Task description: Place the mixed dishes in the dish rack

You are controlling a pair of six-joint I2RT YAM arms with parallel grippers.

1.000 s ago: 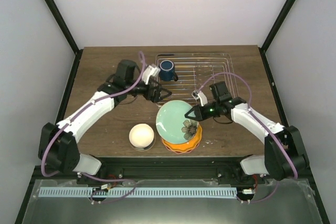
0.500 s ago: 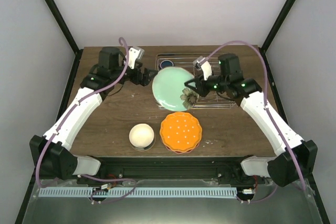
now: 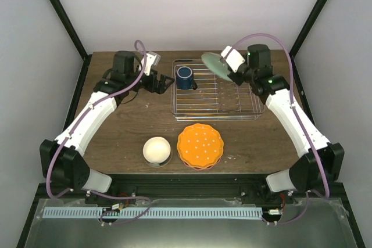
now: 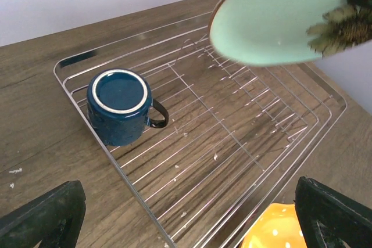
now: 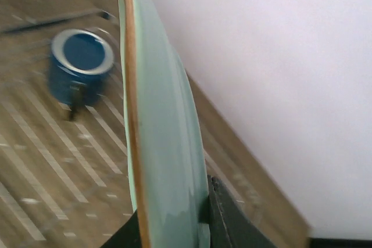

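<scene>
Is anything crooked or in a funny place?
Only the mint-green plate: the right gripper holds it tilted in the air over the far edge of the dish rack, not in a slot.

The mint-green plate [image 3: 214,62], clamped in the right gripper [image 3: 231,75], now hangs tilted over the dish rack's [image 3: 215,118] 12 o'clock edge instead of over the scalloped orange plate [image 3: 200,145] (which now lies fully uncovered). The left gripper [image 3: 167,83] is drawn back to the rack's 10 o'clock corner.

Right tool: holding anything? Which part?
Right tool pinches the mint-green plate by its rim, at the flower mark; left tool holds nothing.
</scene>
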